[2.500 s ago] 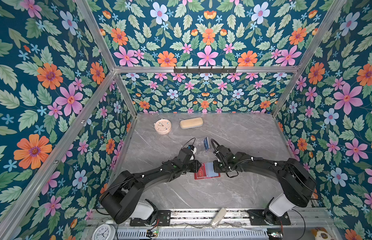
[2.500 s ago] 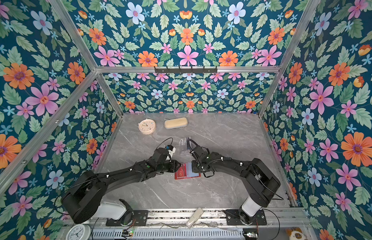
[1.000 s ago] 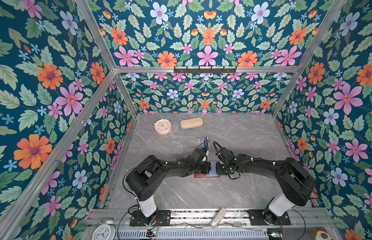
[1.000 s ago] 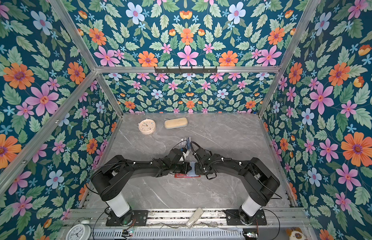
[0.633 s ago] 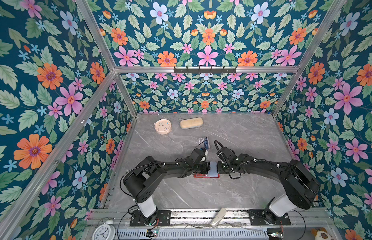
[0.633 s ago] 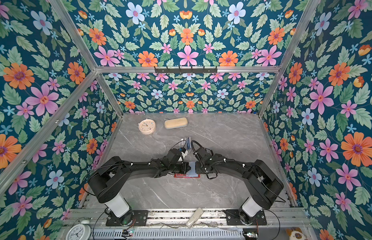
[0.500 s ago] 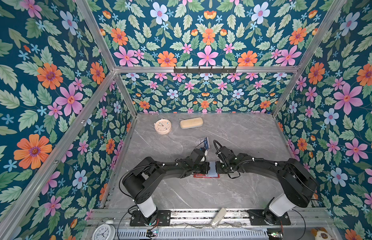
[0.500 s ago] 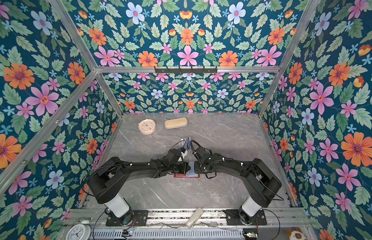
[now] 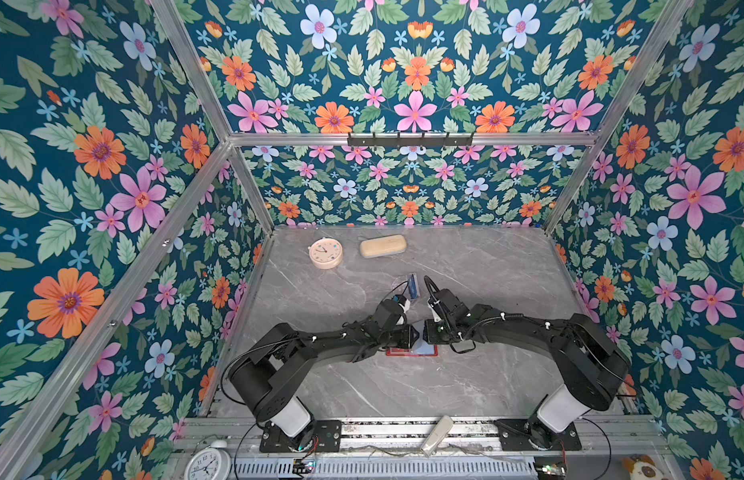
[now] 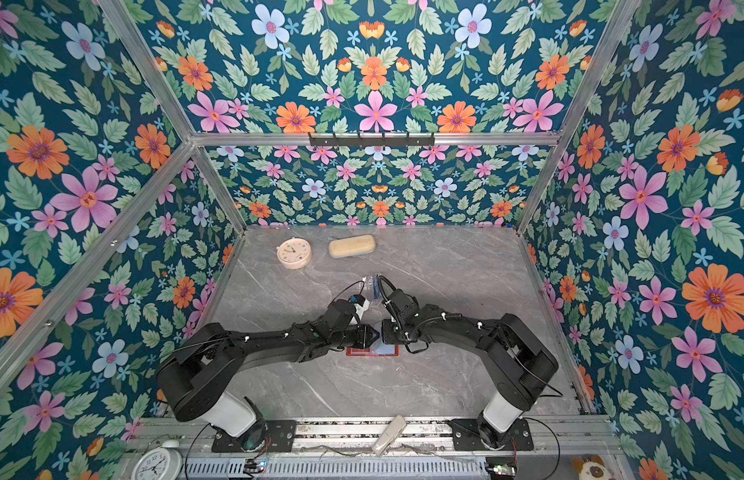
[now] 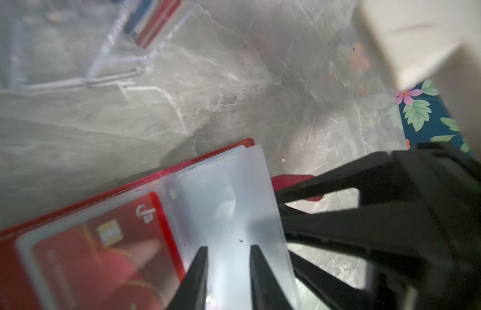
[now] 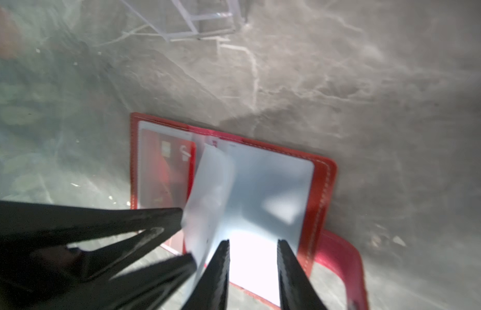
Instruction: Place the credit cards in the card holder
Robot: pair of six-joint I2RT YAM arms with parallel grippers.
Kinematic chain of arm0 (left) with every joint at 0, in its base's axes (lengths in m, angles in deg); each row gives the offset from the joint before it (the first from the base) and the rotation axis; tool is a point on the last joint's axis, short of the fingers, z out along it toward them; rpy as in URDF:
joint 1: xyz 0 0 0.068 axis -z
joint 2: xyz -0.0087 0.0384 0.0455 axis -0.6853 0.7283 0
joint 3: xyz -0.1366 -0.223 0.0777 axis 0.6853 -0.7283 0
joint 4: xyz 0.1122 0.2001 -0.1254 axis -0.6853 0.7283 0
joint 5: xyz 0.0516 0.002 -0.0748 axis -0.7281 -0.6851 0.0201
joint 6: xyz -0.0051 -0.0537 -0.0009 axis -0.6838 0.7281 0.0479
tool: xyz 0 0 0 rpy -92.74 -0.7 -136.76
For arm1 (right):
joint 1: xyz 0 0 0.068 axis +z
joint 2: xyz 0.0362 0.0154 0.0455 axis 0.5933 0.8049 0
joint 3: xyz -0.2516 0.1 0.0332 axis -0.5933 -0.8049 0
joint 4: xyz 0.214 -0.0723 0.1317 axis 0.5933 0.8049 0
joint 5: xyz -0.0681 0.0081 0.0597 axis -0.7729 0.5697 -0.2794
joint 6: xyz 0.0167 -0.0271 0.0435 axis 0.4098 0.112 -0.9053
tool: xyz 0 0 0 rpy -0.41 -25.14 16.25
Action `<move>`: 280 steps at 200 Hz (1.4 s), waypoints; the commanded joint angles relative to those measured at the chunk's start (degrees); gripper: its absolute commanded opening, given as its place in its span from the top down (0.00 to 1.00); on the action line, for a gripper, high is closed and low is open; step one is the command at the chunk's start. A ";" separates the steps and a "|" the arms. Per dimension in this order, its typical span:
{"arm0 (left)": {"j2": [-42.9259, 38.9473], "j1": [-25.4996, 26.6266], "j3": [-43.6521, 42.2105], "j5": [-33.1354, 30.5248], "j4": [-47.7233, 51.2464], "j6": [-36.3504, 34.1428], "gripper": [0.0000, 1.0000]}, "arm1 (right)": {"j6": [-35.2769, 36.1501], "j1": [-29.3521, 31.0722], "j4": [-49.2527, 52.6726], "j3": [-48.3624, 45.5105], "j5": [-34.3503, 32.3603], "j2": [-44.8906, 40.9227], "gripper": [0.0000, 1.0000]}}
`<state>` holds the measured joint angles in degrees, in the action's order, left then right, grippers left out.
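Observation:
The card holder (image 9: 411, 353) (image 10: 372, 352) is a red wallet lying open on the grey marble table, with clear plastic sleeves inside. A red credit card (image 11: 99, 255) (image 12: 164, 166) sits in a sleeve on one page. A loose translucent sleeve (image 12: 210, 188) curls up at the middle fold. My left gripper (image 11: 228, 257) (image 9: 415, 336) hovers open over that sleeve. My right gripper (image 12: 252, 249) (image 9: 425, 335) is open above the blank page (image 12: 271, 182), tip to tip with the left. A blue credit card (image 9: 412, 285) (image 10: 377, 285) stands in a clear stand behind them. The dark card is out of view.
The clear acrylic stand (image 11: 118, 53) (image 12: 196, 24) is just beyond the wallet. A round pink clock (image 9: 325, 252) and a beige case (image 9: 383, 245) lie near the back wall. Floral walls close in three sides.
Only my right gripper has opened a little over the wallet's sleeves. The left arm has shifted clearly, the right arm barely.

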<state>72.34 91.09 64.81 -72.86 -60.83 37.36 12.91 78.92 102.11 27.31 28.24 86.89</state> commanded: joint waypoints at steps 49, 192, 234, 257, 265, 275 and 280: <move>-11.84 -0.02 -4.49 -13.63 3.97 -2.24 0.67 | 1.68 1.69 -3.85 4.03 6.15 5.32 0.67; -3.60 -0.02 -6.16 -8.73 1.71 -1.93 0.76 | 0.85 3.15 -3.37 5.56 4.39 8.81 0.85; -4.67 -0.03 -5.34 -10.62 3.69 -2.66 0.74 | 1.50 3.17 -1.09 5.06 0.34 5.13 0.79; -6.35 -0.09 -3.94 -12.50 5.72 -3.65 0.72 | 2.70 3.09 0.87 5.08 -2.69 2.40 0.77; -6.78 -0.14 -3.07 -13.13 6.62 -4.37 0.72 | 3.18 2.80 1.69 5.19 -3.10 1.60 0.77; -7.05 -0.52 -1.91 -13.53 7.76 -5.24 0.71 | 3.75 2.33 2.72 5.50 -3.44 1.50 0.76; -7.08 -0.82 -1.23 -13.42 8.25 -5.74 0.71 | 4.08 2.03 3.20 5.58 -3.73 -0.58 0.75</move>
<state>65.87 90.92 61.49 -84.25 -55.54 34.41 15.33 81.65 101.94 32.42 27.76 88.98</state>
